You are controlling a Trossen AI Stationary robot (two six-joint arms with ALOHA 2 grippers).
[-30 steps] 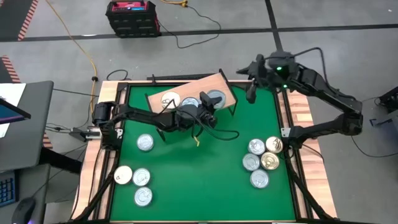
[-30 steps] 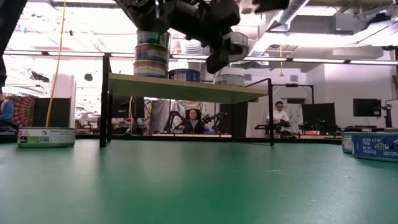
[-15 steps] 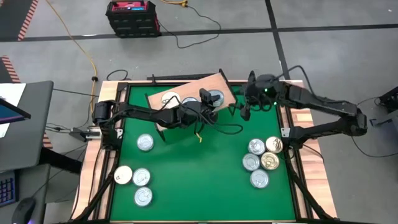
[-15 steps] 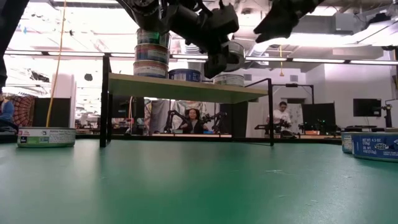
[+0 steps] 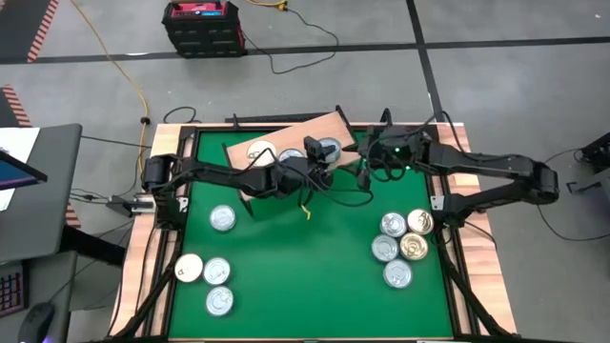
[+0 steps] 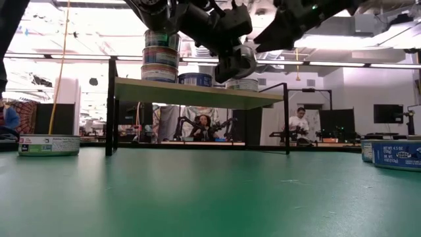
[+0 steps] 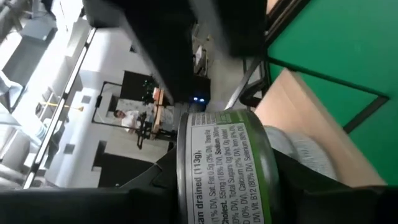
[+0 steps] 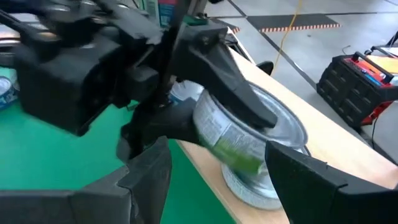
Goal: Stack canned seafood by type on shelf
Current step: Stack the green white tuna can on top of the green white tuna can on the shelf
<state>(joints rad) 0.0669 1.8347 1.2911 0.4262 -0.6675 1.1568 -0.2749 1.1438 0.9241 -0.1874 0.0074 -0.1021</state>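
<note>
We see the wooden shelf [image 5: 291,143] at the green table's [image 5: 315,267] far edge. Over its right end, the left gripper [image 5: 319,164] pinches a green-labelled tin [image 8: 239,140] tilted above a tin [image 8: 258,183] resting there. Just beside it, the right gripper [image 5: 367,171] hangs with fingers spread, empty.

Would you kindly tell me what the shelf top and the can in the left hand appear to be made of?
Shelf top: apparently light wood, matte, pale tan.
Can in the left hand: apparently metal, with a shiny silver lid and a printed paper-like side label.
</note>
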